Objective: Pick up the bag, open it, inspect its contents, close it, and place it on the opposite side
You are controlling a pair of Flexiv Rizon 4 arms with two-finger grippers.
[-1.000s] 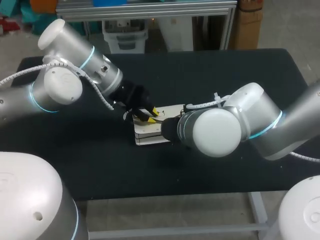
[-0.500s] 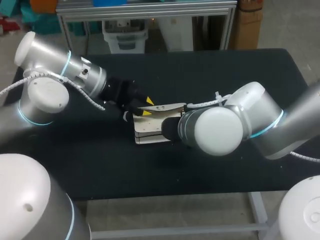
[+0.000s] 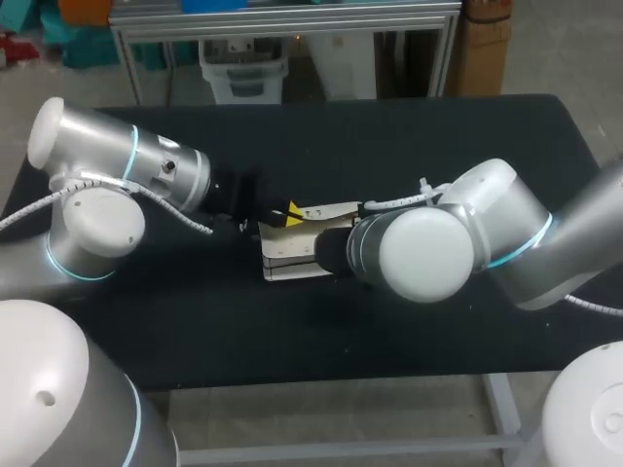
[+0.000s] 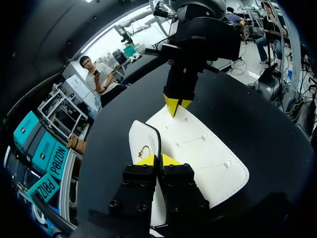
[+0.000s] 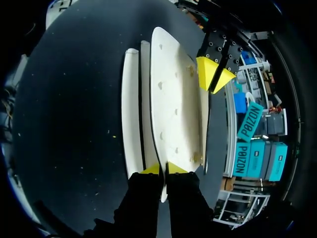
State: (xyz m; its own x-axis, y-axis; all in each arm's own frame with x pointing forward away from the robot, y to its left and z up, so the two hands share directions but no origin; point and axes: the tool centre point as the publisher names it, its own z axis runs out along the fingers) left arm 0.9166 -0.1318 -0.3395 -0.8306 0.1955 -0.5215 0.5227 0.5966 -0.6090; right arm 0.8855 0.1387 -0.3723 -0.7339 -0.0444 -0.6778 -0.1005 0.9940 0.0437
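A flat white bag (image 3: 292, 261) lies at the middle of the black table (image 3: 409, 136). In the left wrist view my left gripper (image 4: 158, 159) is shut, with the thin black edge strip of the bag (image 4: 203, 153) between its tips. My right gripper (image 4: 177, 105) pinches the far edge of the stitched top flap. In the right wrist view my right gripper (image 5: 163, 168) is shut on that flap, which stands slightly off the layers of the bag (image 5: 171, 99) below it. My left gripper (image 5: 214, 74) is at the opposite edge. In the head view my left gripper (image 3: 289, 214) shows; my right arm's wrist hides the right gripper.
Bare black tabletop lies on every side of the bag. My left arm (image 3: 117, 185) comes in over the left half and my right arm (image 3: 467, 243) over the right half, both low above the surface.
My left arm has swung its elbow outward to the left. Its fingers stood apart at the bag's left edge and are now closed on it. The right arm and bag have stayed put.
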